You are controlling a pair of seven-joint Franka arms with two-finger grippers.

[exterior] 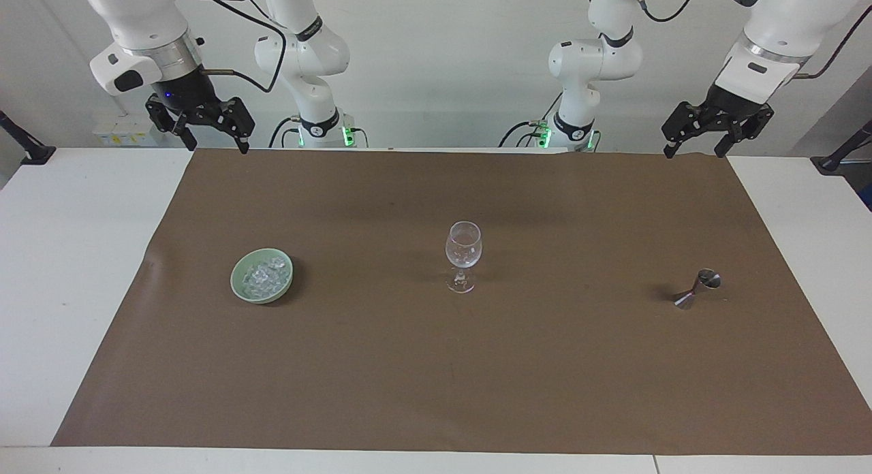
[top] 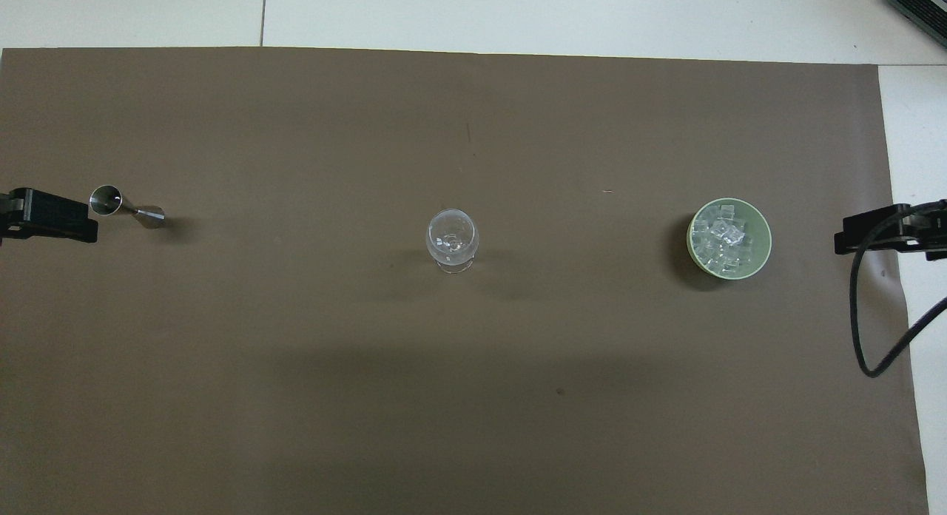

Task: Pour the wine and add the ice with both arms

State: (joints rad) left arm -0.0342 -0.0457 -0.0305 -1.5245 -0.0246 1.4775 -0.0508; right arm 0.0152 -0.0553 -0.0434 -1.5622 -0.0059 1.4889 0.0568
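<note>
In the facing view we see the ice point(exterior: 264, 276) piled as small clear chunks in a pale green bowl point(exterior: 238, 283) on the brown mat point(exterior: 436, 378), toward the right arm's end of the table. The right gripper point(exterior: 216, 141) hangs raised above the mat's edge nearest the robots, fingers spread and holding nothing, well apart from the bowl. The left gripper point(exterior: 696, 147) hangs likewise at the other end, spread and empty, with a steel jigger point(exterior: 697, 289) on the mat well below it. An upright wine glass point(exterior: 463, 253) stands between bowl and jigger, and bare mat lies open around all three. In the overhead view we find the ice point(top: 721, 237) heaped with no common direction; the bowl point(top: 762, 226) sits near the mat's edge at the right arm's end. The right gripper point(top: 862, 234) shows just beside that edge, the left gripper point(top: 52, 215) close beside the jigger point(top: 126, 208), which stands upright, its long axis vertical. The glass point(top: 452, 240) stands mid-mat.
</note>
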